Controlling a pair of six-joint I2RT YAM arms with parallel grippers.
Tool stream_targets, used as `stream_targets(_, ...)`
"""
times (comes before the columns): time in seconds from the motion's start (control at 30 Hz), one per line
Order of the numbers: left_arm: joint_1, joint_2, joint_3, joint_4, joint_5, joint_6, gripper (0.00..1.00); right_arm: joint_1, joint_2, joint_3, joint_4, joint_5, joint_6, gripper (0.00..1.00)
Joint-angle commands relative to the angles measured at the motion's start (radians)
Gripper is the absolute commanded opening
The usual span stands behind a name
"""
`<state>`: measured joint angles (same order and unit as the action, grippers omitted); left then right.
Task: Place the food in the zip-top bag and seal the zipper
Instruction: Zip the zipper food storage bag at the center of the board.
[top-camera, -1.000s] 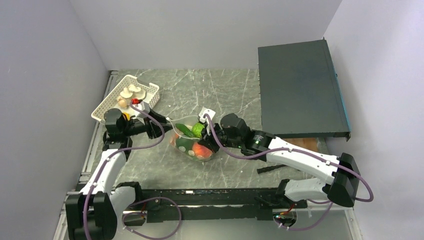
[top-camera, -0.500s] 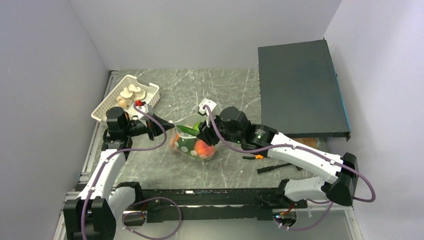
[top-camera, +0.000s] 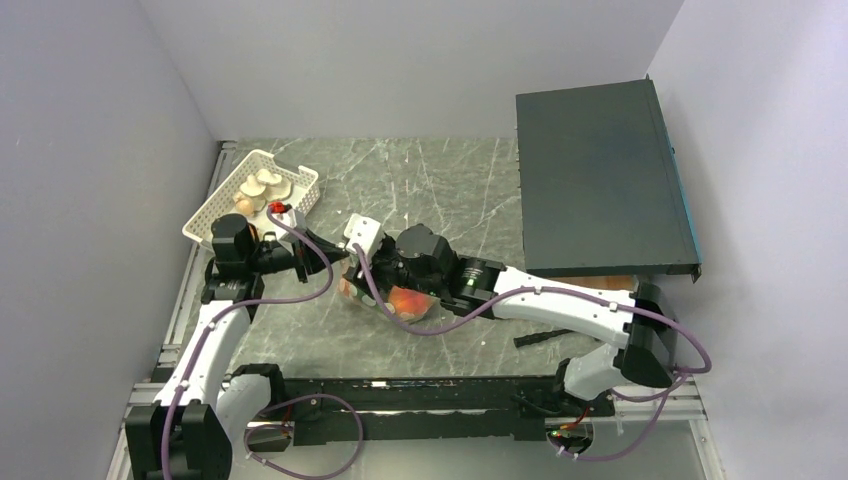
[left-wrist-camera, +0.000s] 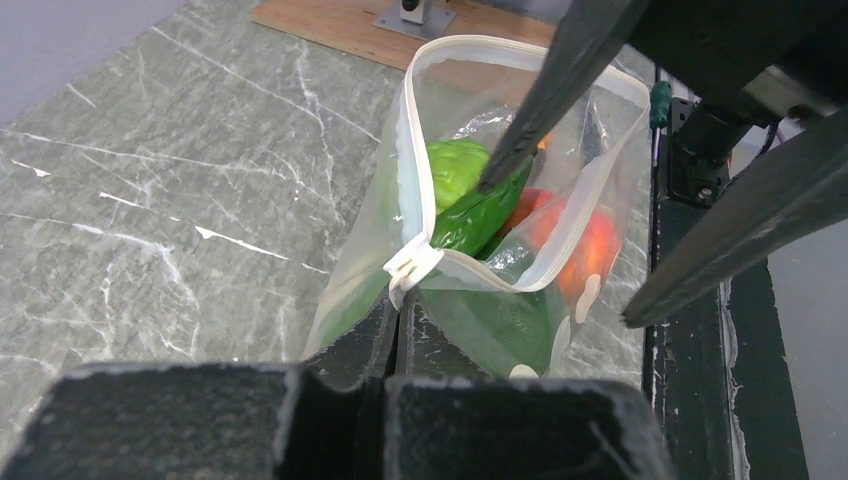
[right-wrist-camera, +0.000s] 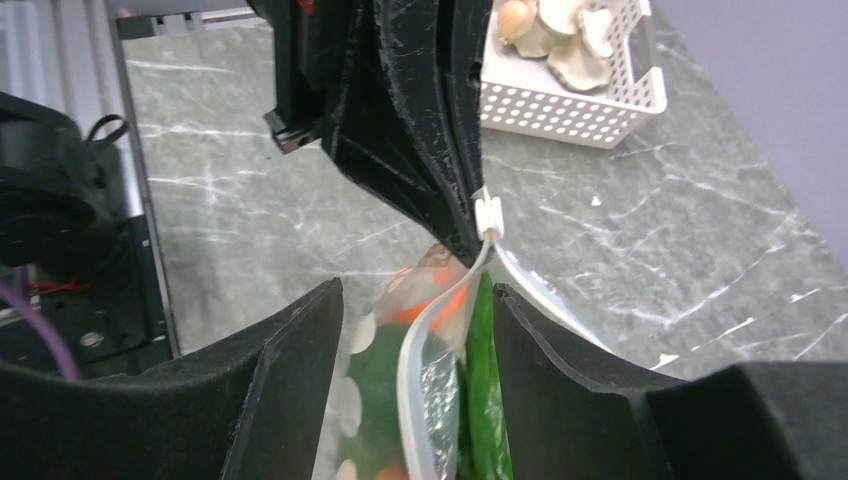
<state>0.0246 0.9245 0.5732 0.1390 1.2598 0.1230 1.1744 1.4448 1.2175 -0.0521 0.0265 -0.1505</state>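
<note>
Zip-top bag, food inside, now pinched at zipper end by left gripper, straddled by newly spread right gripper, awaiting sealing

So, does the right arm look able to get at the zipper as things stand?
Probably yes: the right end effector stands open astride the zipper, nothing between them, while the left end effector pinches the zip-top bag's corner.

The zip-top bag is clear, glossy, crinkled plastic; its zipper a stiffer whitish strip; the dark green long vegetable shines smooth; the table is smooth grey veined stone; the basket white perforated plastic; the left gripper matt black; the dark slab looks matt, perhaps metal.
</note>
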Motion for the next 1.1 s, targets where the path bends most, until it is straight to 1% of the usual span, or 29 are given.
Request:
stream_targets(0.0,0.0,-0.028,0.042,0.009,0.041,0.038,0.0,-0.01,0.02,-0.038,0.283,0.042,-0.121,0.59)
stream_targets(0.07,0.001,-0.029,0.042,0.012,0.043,0.036,0.0,-0.027,0.039,-0.024,0.3,0.027,-0.123,0.59)
stream_targets(0.2,0.005,-0.03,0.042,0.024,0.052,0.026,0.0,-0.074,0.069,-0.002,0.302,-0.067,-0.127,0.57)
stream_targets(0.27,0.007,-0.031,0.042,0.026,0.051,0.024,0.0,-0.08,0.09,0.014,0.285,-0.075,-0.141,0.55)
stream_targets(0.37,0.009,-0.031,0.045,0.025,0.046,0.02,0.0,-0.088,0.117,0.048,0.244,-0.075,-0.137,0.42)
stream_targets(0.47,0.012,-0.026,0.045,0.034,0.04,0.008,0.0,-0.091,0.114,0.045,0.262,-0.104,-0.123,0.33)
stream_targets(0.7,0.014,-0.011,0.052,0.033,0.053,0.003,0.0,-0.096,0.158,0.102,0.214,-0.128,-0.097,0.28)
stream_targets(0.9,0.018,-0.018,0.048,0.041,0.055,0.001,0.0,-0.106,0.171,0.117,0.196,-0.131,-0.092,0.14)
stream_targets(0.93,0.019,-0.019,0.045,0.045,0.052,-0.003,0.0,-0.108,0.171,0.12,0.188,-0.133,-0.091,0.14)
stream_targets(0.97,0.019,-0.019,0.044,0.05,0.05,-0.007,0.0,-0.111,0.169,0.119,0.182,-0.14,-0.089,0.16)
stream_targets(1.03,0.021,-0.017,0.045,0.052,0.053,-0.01,0.0,-0.115,0.159,0.111,0.181,-0.145,-0.083,0.24)
stream_targets(1.07,0.022,-0.015,0.046,0.056,0.054,-0.013,0.0,-0.114,0.154,0.107,0.182,-0.145,-0.081,0.25)
